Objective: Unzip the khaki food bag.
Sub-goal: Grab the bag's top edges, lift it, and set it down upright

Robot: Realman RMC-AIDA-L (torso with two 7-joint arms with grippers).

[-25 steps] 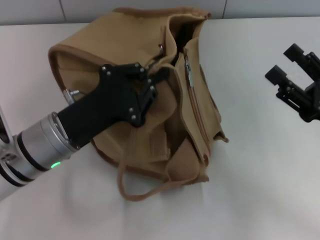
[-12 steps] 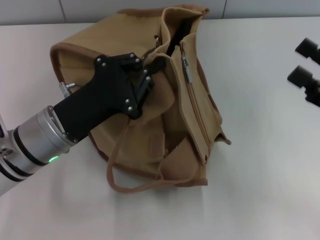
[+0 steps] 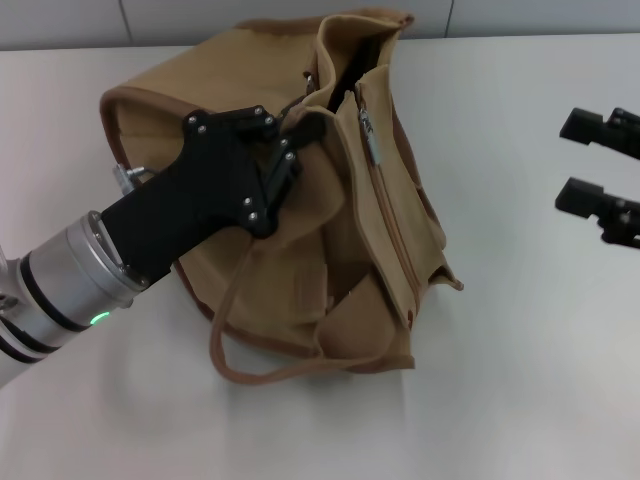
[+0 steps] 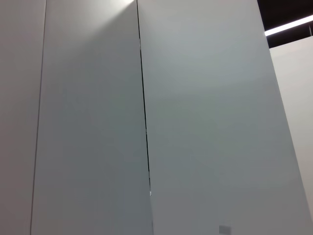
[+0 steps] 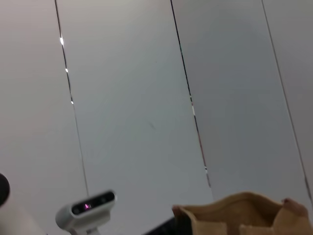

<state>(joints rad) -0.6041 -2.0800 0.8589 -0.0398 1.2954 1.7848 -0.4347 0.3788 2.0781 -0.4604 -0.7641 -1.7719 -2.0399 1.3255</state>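
The left gripper [image 3: 300,135] is seen closed on fabric at the top of the khaki food bag [image 3: 300,200], which lies slumped on the white table [image 3: 520,380] with its zipper [image 3: 372,140] partly parted at the far end. The right gripper [image 3: 600,160] is held wide apart, well clear to the right. Should only loose canvas be pinched, the bag could be dragged rather than unzipped.

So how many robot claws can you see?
2. The left gripper is pressed into the top of the khaki food bag. The right gripper hangs open over the table, apart from the bag on its right.
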